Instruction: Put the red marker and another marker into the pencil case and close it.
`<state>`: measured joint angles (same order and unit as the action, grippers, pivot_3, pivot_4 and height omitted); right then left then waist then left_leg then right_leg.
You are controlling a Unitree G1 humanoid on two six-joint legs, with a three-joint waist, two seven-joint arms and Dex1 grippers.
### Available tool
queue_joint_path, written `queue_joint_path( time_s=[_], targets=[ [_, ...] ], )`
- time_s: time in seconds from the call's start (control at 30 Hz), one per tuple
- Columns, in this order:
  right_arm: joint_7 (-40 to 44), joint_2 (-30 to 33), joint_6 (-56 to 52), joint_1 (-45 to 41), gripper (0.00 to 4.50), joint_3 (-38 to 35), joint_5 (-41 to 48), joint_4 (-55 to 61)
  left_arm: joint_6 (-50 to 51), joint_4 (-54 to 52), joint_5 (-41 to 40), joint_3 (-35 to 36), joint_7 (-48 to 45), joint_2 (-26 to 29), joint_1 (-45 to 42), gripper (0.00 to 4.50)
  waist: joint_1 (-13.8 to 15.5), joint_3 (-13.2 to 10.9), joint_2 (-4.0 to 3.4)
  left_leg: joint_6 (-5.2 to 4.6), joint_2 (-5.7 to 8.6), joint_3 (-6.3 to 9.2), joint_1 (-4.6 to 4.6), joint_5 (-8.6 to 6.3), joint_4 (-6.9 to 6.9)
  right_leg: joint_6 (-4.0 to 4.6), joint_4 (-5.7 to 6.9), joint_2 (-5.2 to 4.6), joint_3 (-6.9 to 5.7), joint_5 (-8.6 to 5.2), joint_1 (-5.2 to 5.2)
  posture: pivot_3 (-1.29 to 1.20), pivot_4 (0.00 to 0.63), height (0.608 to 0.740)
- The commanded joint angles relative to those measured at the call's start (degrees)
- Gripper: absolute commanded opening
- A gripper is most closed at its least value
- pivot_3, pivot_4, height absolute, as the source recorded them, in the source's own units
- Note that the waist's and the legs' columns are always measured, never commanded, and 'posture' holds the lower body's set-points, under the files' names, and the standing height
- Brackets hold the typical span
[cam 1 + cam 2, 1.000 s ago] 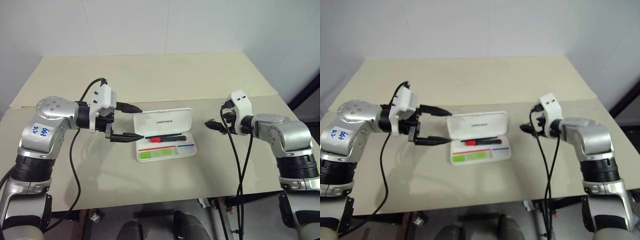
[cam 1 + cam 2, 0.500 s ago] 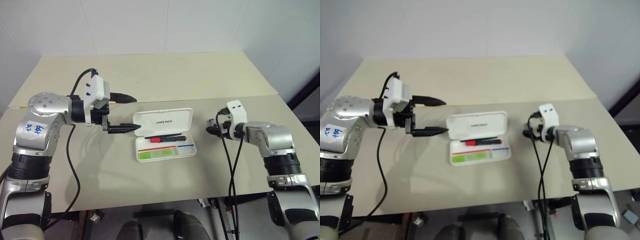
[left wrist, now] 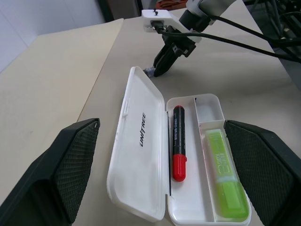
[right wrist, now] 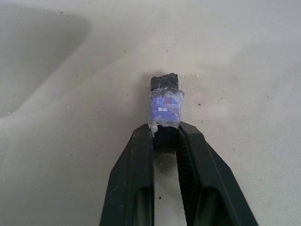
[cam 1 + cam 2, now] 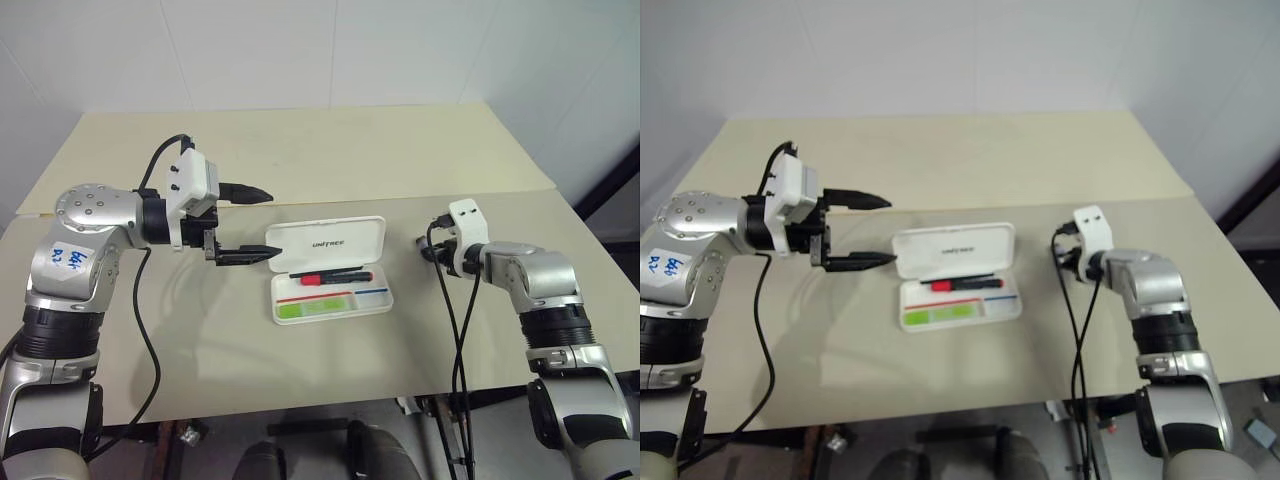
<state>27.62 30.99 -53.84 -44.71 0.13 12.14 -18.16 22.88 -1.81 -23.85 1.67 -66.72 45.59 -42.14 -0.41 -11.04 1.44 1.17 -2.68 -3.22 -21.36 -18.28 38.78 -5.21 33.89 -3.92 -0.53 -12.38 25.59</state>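
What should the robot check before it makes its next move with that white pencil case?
1. Red marker inside the pencil case: ok, it lies in the tray next to the hinge.
2. Green marker inside: ok, in the outer compartment.
3. Nothing sticking out over the rim: ok, both markers lie flat within the tray.
4. Lid closed: not ok, it lies fully open on the table.
5. Left gripper free to push the lid: ok, open and empty, next to the lid's end.
6. Right gripper free: not ok, it is shut on a small dark block with a bluish label, away from the case.
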Motion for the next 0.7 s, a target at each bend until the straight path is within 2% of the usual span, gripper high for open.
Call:
queue_joint_path(
  time_s=[0.03, 0.27, 0.47, 0.57, 0.7],
  targets=[
    [0.4, 1.2, 1.4, -0.5, 0.34, -0.5, -0.9, 0.9, -1.5, -0.6, -0.5, 1.7, 0.3, 0.1, -1.0, 4.50, 0.0, 0.0, 0.00, 0.00, 0.00, 0.00, 0.00, 0.00, 0.00, 0.00, 0.00, 0.00, 0.00, 0.00, 0.00, 0.00, 0.150, 0.740],
    [13.7, 8.8, 15.4, 1.5, 0.34, 1.6, -1.4, 1.7, -2.1, -0.4, -0.4, 1.2, -0.3, 0.2, -0.2, 4.50, 0.2, 0.0, 0.00, 0.00, 0.00, -0.01, -0.02, -0.01, -0.06, -0.01, -0.08, 0.00, 0.00, 0.01, 0.00, 0.00, 0.150, 0.740],
    [39.3, 19.4, 33.0, 5.6, 0.34, 3.8, 0.8, 6.7, -2.8, -1.7, -0.7, 1.3, -1.6, 0.9, 2.4, 4.50, 0.1, 0.0, -0.01, -0.01, 0.00, -0.04, 0.01, -0.01, -0.27, -0.03, -0.23, 0.03, 0.00, 0.01, 0.00, 0.00, 0.150, 0.740],
    [45.1, 20.3, 37.2, 6.1, 0.34, 5.1, 1.2, 9.0, -2.7, -2.5, -0.8, 1.4, -1.5, 0.8, 3.9, 4.50, -0.2, 0.0, -0.01, -0.01, -0.03, -0.12, 0.10, -0.01, -0.29, -0.03, -0.21, 0.08, 0.03, 0.01, 0.00, 0.00, 0.150, 0.740],
    [48.5, 17.7, 39.9, 5.0, 0.34, 8.9, -0.2, 11.9, -2.3, -3.4, -0.7, 1.8, -1.1, 1.1, 7.3, 4.50, -1.1, 0.0, -0.01, 0.01, -0.05, -0.21, 0.19, 0.00, -0.19, -0.02, -0.06, 0.08, 0.13, 0.01, 0.00, 0.00, 0.150, 0.740]
  ],
)
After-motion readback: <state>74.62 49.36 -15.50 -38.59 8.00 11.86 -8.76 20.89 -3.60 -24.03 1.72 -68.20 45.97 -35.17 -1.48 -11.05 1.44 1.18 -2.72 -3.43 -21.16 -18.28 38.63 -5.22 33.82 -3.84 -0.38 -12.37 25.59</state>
